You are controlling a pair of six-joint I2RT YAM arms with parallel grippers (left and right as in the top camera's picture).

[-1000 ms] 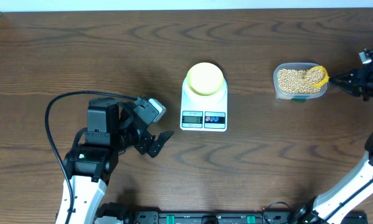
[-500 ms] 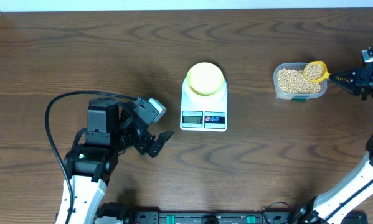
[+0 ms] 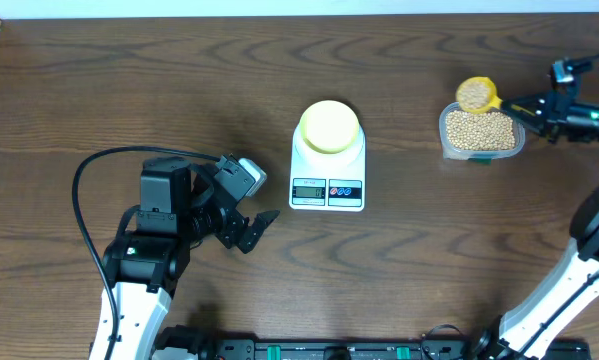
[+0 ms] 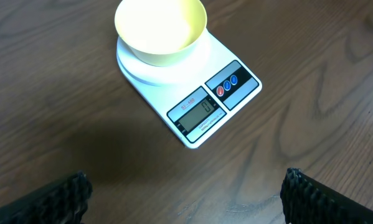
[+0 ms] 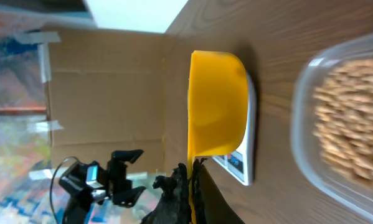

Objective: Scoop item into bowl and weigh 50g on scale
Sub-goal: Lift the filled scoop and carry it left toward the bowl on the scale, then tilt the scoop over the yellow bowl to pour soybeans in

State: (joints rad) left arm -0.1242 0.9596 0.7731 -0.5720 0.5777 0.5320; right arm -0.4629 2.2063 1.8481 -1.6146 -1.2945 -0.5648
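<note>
The dark wood-grain table (image 3: 99,80) carries two things directly: the white scale (image 3: 328,188) near the middle, rather closer to the far edge, display turned to the near edge, and a clear plastic tub (image 3: 482,148) toward the far right corner. A black cable (image 3: 77,190) loops over the near left part.

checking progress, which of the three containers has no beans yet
The pale yellow bowl on the scale: bare inside, while the clear tub and the yellow scoop both hold beans.

One scale (image 3: 327,180), one bowl (image 3: 329,126), one scoop (image 3: 476,95), one tub (image 3: 443,131), many beans (image 3: 479,129)
</note>
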